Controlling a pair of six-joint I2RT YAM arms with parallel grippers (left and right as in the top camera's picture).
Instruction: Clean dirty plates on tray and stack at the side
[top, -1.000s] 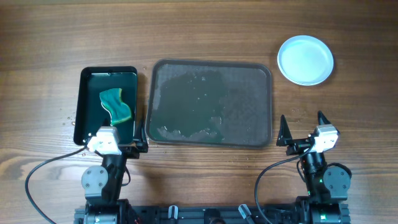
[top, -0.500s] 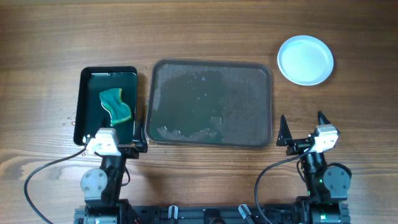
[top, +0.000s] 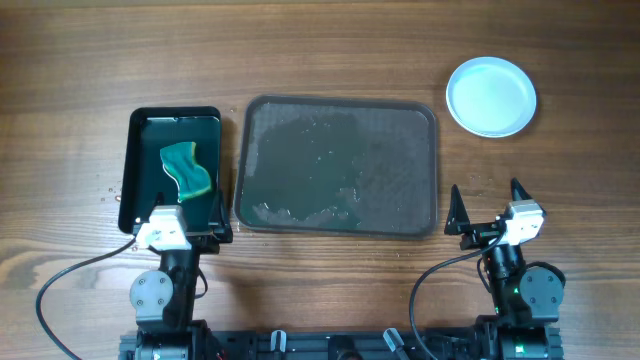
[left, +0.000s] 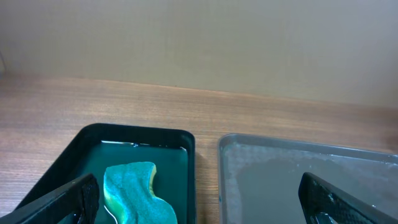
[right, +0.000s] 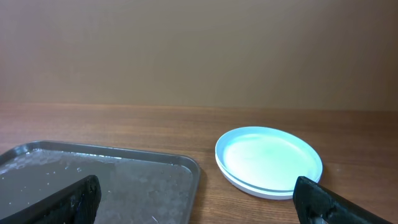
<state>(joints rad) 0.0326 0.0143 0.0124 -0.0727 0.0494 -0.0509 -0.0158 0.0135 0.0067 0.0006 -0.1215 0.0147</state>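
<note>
The white plates (top: 490, 96) sit stacked on the wood at the far right, off the tray; they also show in the right wrist view (right: 268, 160). The large grey-brown tray (top: 338, 165) lies in the middle, wet, with no plates on it; its rim shows in the left wrist view (left: 298, 180) and the right wrist view (right: 112, 180). My left gripper (top: 192, 232) is open and empty over the near edge of the black tray. My right gripper (top: 490, 212) is open and empty, near the table's front right, well short of the plates.
A small glossy black tray (top: 172, 168) stands left of the big tray and holds a teal-green sponge (top: 186, 170), also in the left wrist view (left: 134, 193). Water drops lie on the wood left of the black tray.
My left gripper has shifted slightly to the left. The right arm, plates and tray have not moved.
</note>
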